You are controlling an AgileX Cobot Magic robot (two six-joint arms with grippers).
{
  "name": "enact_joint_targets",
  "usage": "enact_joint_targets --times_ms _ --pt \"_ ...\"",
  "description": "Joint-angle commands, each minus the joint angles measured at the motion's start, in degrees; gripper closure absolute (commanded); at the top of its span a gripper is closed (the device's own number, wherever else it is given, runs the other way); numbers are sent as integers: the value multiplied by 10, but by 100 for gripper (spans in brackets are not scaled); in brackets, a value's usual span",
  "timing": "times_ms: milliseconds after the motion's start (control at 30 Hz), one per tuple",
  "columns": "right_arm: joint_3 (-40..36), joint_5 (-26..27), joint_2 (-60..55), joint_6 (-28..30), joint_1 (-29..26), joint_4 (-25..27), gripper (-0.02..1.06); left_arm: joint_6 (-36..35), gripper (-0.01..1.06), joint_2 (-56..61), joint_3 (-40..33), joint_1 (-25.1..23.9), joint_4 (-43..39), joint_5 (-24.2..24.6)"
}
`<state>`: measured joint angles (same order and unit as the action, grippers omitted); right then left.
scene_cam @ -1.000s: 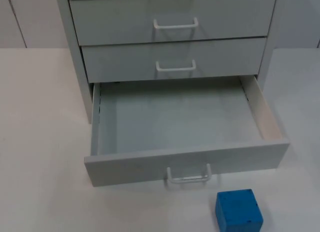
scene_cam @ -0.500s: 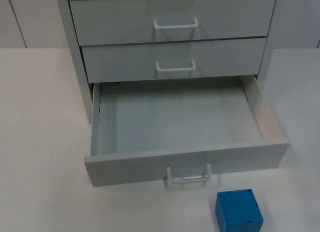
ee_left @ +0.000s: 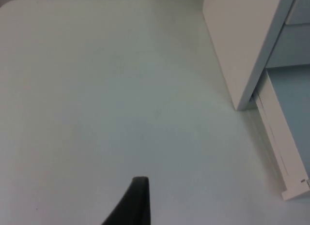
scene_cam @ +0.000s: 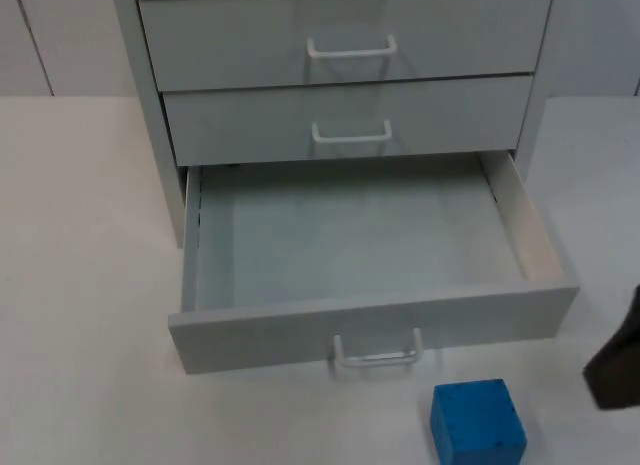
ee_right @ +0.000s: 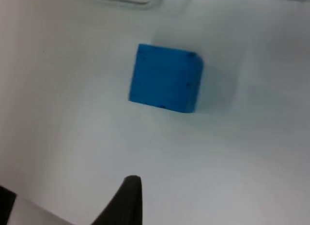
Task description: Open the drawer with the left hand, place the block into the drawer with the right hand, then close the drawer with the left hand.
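Observation:
The grey cabinet's bottom drawer [scene_cam: 300,330] is pulled out and holds nothing; its white handle [scene_cam: 377,353] faces the table's front. A blue block [scene_cam: 477,422] rests on the table just in front of the drawer, right of the handle. My right gripper [scene_cam: 618,357] comes in at the right edge, right of the block and apart from it. The right wrist view looks down on the block [ee_right: 165,78] ahead of that gripper [ee_right: 127,198]. My left gripper [ee_left: 138,201] hangs over bare table left of the cabinet, with the drawer's side wall [ee_left: 283,138] off to the right.
Two shut drawers with white handles [scene_cam: 350,50] [scene_cam: 350,135] sit above the open one. The cabinet's side panel [ee_left: 242,46] stands on the white table [scene_cam: 80,285], which stretches wide to the left.
A dark part of my right arm has entered at the right edge of the top view. The drawer and the block have stayed put.

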<state>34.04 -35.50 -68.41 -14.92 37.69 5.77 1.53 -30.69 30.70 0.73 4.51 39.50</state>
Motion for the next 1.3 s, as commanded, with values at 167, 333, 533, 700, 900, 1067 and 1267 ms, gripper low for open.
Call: enact_joint_targets --times_ms 167,333,533,700,900,1067,1267 --pt "42 14 -97 -267 143 -196 0 -5 0 3 -2 -2 6 -8" --pt "85 11 -163 -390 176 -303 0 -5 0 3 -2 -2 9 -8" --pt "99 45 -244 -504 176 -391 0 -5 0 3 -2 -2 10 -11" --pt "102 97 -299 -570 176 -435 0 -5 0 3 -2 -2 14 -12" --pt "119 100 -354 -593 176 -458 0 -5 0 3 -2 -2 16 -13" --pt "125 101 -381 -597 173 -461 3 -5 0 3 -2 -2 16 -13" --pt "130 109 -382 -601 173 -461 7 -5 0 3 -2 -2 19 -13"
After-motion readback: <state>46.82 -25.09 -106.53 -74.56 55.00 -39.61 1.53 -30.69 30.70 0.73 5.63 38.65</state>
